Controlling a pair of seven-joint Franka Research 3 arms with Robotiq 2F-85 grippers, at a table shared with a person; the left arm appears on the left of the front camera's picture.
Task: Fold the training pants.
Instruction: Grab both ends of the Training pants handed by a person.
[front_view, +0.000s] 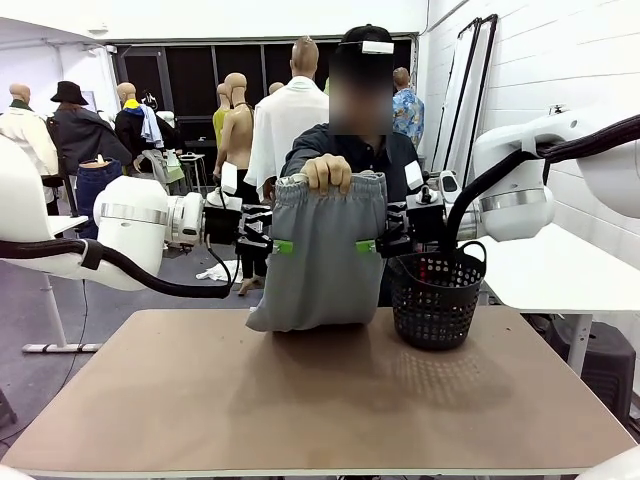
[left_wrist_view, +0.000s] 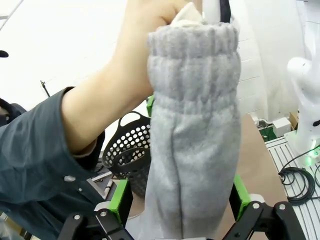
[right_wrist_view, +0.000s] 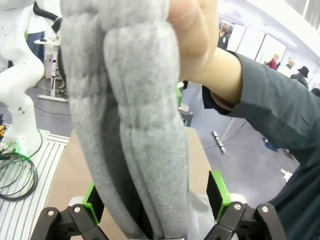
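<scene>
Low in the frame is the table (front_view: 300, 400), and above it in the middle the training pants (front_view: 320, 250) hang from the person's hand (front_view: 328, 172). If that hand lets go too soon, I think the soft pants could flop into a heap, because nothing else holds them. The left gripper (left_wrist_view: 180, 200) and right gripper (right_wrist_view: 156, 200) are wide open and hold nothing, one at each side, with the pants hanging between their green pads (left_wrist_view: 120, 199).

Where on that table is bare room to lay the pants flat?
The table is bare across its near half and left side, in front of the training pants. The far right is crowded: the basket stands beside them.
</scene>
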